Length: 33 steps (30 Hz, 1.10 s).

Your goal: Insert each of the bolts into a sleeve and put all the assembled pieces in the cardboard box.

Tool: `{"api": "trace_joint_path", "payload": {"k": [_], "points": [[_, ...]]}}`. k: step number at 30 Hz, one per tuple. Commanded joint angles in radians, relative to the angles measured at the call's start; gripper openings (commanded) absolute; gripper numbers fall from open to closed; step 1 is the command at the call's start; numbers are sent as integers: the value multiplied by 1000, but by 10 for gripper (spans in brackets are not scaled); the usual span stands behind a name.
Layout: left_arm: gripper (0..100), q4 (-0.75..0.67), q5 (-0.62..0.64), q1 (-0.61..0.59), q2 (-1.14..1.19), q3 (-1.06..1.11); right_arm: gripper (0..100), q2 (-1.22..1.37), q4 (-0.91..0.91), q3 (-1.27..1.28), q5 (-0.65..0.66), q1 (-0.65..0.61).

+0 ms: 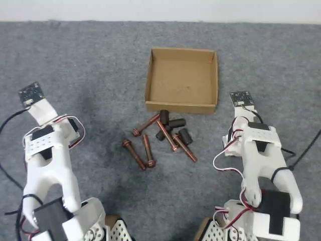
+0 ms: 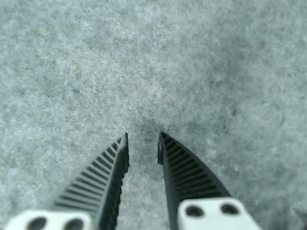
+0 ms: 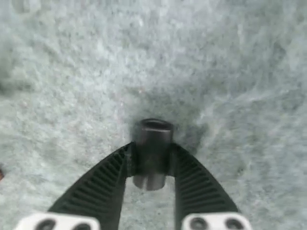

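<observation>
Several copper bolts point(image 1: 148, 150) lie in a loose pile on the grey carpet, just in front of the cardboard box point(image 1: 150, 75). Among them lie several short black sleeves point(image 1: 176, 122). My right gripper point(image 3: 151, 148) is closing on one black sleeve point(image 3: 152, 139), still on the carpet with its hollow end pointing away from the wrist. My left gripper point(image 2: 143, 139) is slightly open over bare carpet, with nothing between its fingers. The left arm point(image 1: 47, 145) is left of the pile and the right arm point(image 1: 261, 150) is right of it.
The box has low walls, an open top and nothing inside. Grey carpet covers the whole surface, with a pale wall strip along the far edge. Cables run from both arm bases at the near corners.
</observation>
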Motion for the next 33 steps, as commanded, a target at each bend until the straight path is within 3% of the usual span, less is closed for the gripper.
{"api": "trace_joint_path", "payload": {"k": [1,7,13,16,24,33], "points": [[94,-23,-11,8,-15,-4,22,1,5,-48,18,8],[94,54,-6,77,-18,-31,6,-1,2,-44,12,15],[94,462,64,276,-12,-219,6,-1,1,-44,11,18],[94,580,71,425,-17,-257,6,-1,1,-44,11,18],[98,427,71,624,-9,-159,6,-1,-1,-44,11,18],[98,284,71,641,-8,-44,6,-1,-1,-44,14,18]]}}
